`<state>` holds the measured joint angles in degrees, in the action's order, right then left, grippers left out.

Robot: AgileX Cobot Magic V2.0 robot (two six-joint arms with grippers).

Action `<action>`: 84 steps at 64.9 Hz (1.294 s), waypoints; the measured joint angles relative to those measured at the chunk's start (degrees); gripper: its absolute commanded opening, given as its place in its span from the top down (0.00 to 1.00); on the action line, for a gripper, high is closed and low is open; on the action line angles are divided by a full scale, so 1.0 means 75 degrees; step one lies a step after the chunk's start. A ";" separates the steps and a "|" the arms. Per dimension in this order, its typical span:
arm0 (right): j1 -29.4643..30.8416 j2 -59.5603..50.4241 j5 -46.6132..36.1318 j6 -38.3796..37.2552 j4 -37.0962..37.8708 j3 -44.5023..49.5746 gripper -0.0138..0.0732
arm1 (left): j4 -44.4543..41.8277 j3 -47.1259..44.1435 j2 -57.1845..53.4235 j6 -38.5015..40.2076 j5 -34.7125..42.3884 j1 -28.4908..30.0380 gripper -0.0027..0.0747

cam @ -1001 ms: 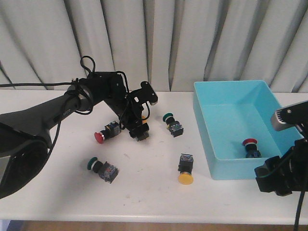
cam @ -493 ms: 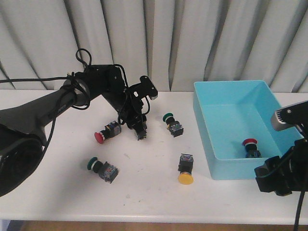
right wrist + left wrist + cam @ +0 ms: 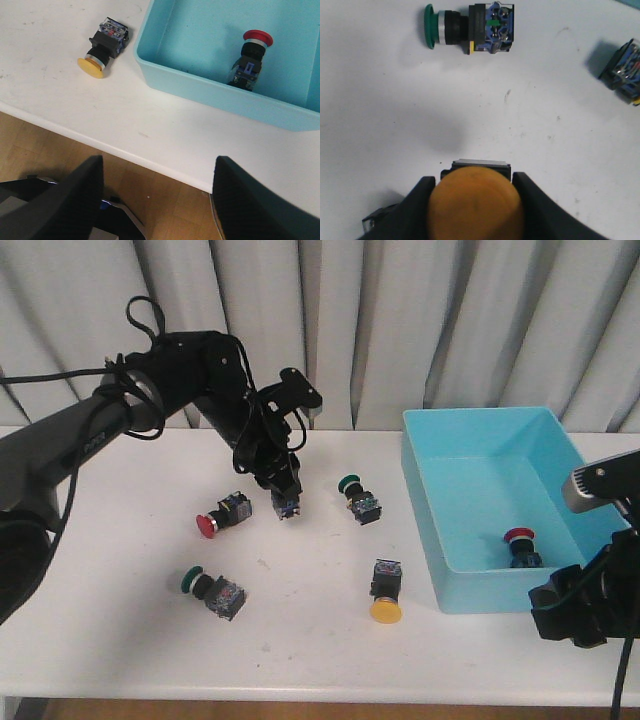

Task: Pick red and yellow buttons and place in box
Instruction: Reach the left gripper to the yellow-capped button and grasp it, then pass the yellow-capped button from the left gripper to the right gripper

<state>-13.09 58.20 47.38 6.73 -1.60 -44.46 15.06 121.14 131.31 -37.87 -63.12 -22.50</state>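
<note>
A yellow button (image 3: 476, 204) is clamped between the fingers of my left gripper (image 3: 281, 490), its cap facing the wrist camera. In the front view its contact block (image 3: 284, 504) hangs just above the table. A red button (image 3: 215, 520) lies on the table to the left of it. Another yellow button (image 3: 385, 593) (image 3: 102, 47) lies near the front left corner of the turquoise box (image 3: 425, 530) (image 3: 200, 85). One red button (image 3: 520, 545) (image 3: 252, 57) lies inside the box. My right gripper (image 3: 157, 200) is open and empty past the table's front edge, beside the box's front right corner.
Two green-capped buttons lie on the table, one (image 3: 213, 590) at front left and one (image 3: 358, 498) between my left gripper and the box. The left wrist view shows a green button (image 3: 470, 29) and part of another switch body (image 3: 622, 67). Curtains hang behind.
My left arm has risen and swung back a little, lifting the yellow button off the table. The right arm and the other buttons have not moved.
</note>
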 measured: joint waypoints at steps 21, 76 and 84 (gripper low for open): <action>0.0000 0.0000 0.0000 0.0000 0.0000 0.0000 0.32 | 0.0001 -0.0075 -0.1672 0.2039 -0.0180 0.0289 0.69; 0.0000 0.0000 -0.0053 0.0000 -0.0018 0.0000 0.32 | 0.0811 -0.8512 -0.6961 0.1238 0.3917 0.0289 0.69; 0.0000 0.0024 -0.0053 0.0029 -0.0100 0.0000 0.32 | 0.1998 -0.8937 -0.6979 -0.0257 0.4035 0.0187 0.69</action>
<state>-13.09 58.39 46.98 6.94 -2.35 -44.46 30.05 54.11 78.96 -39.80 -32.86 -21.10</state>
